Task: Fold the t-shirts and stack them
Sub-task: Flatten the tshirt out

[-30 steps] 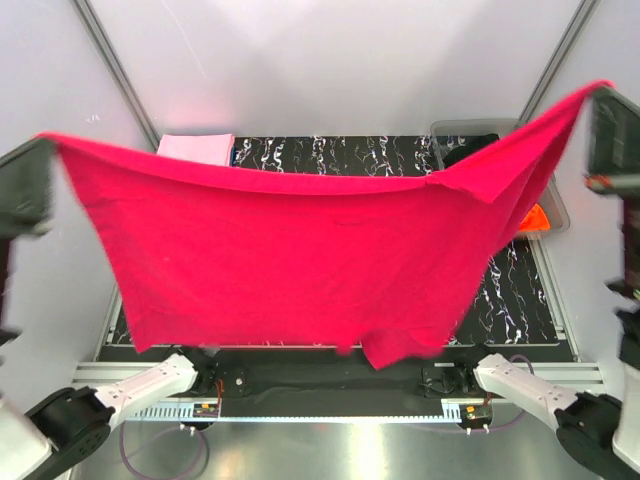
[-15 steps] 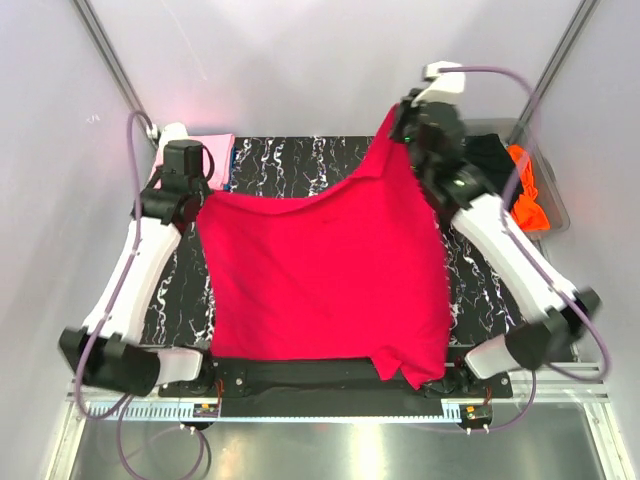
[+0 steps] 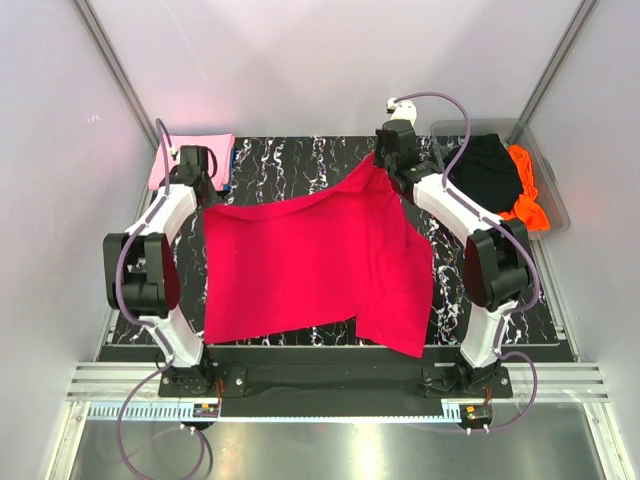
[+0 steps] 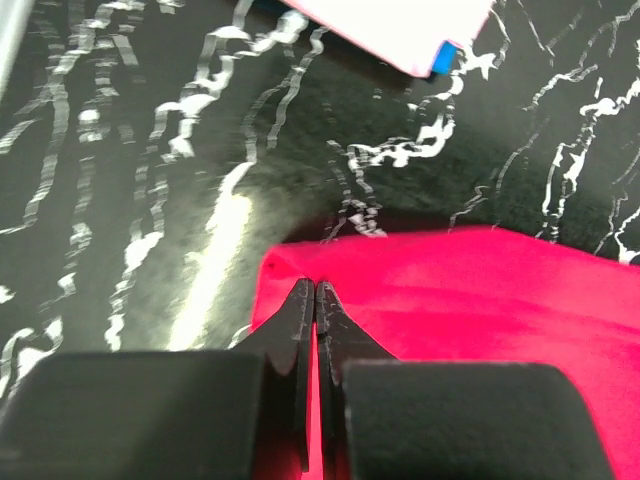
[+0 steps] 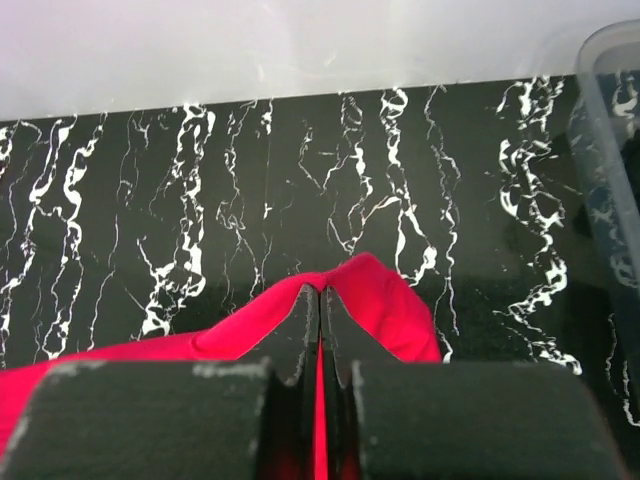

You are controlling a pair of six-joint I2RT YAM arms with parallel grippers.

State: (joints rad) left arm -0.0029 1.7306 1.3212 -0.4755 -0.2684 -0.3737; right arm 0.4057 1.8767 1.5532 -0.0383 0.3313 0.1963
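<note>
The crimson-red t-shirt (image 3: 310, 265) lies spread on the black marbled table (image 3: 300, 155), its near right part hanging in a loose flap. My left gripper (image 3: 205, 200) is shut on its far left corner (image 4: 290, 270), low over the table. My right gripper (image 3: 378, 162) is shut on its far right corner (image 5: 350, 275), held slightly raised. A folded light pink t-shirt (image 3: 195, 155) lies at the far left, with a blue edge under it in the left wrist view (image 4: 443, 60). The black t-shirt (image 3: 485, 170) and the bright orange t-shirt (image 3: 525, 195) sit in the bin.
The clear plastic bin (image 3: 545, 160) stands at the far right, and its wall shows in the right wrist view (image 5: 610, 150). White walls close in the back and both sides. A metal rail (image 3: 320, 375) runs along the near edge.
Both arms came down and forward from holding the red t-shirt stretched high in the air. The shirt now lies spread on the table, still gripped at its two far corners.
</note>
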